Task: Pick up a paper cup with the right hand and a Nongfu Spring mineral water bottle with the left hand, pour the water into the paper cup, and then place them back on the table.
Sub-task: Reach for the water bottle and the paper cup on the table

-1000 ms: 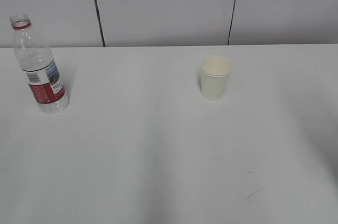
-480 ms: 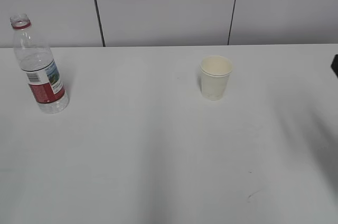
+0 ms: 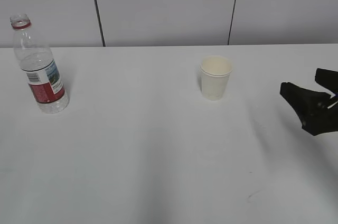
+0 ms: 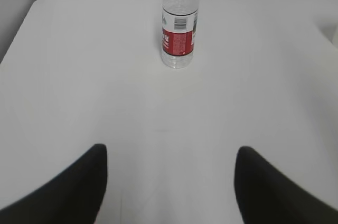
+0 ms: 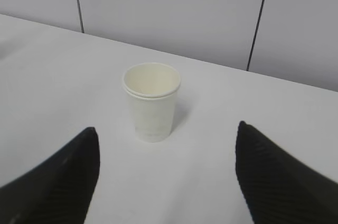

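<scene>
Standing upright on the table [image 3: 158,155], the paper cup [image 3: 215,78] is small and cream-white, wider at the top than at the bottom, with a rolled rim. A faint line runs round it just under the rim. It looks empty inside. It sits a little right of the middle, toward the back edge of the table.

Far over on the left stands the Nongfu Spring mineral water bottle [image 3: 39,66]. It is clear plastic with a red ring at the neck and no cap. A red-and-white label with a small green picture and a barcode wraps its lower half. It is upright, well apart from the cup.

The right hand [image 3: 312,99] is black and shows at the right edge of the exterior view, well above the table, pointing toward the cup but well apart from it. Its two fingers [image 5: 58,182] are spread wide, with nothing between them. From its own camera, the cup stands straight ahead in the gap.

The left hand [image 4: 169,182] shows only in its own camera. Its two dark fingers are partly open and hold nothing. The bottle stands ahead of it, well apart.
</scene>
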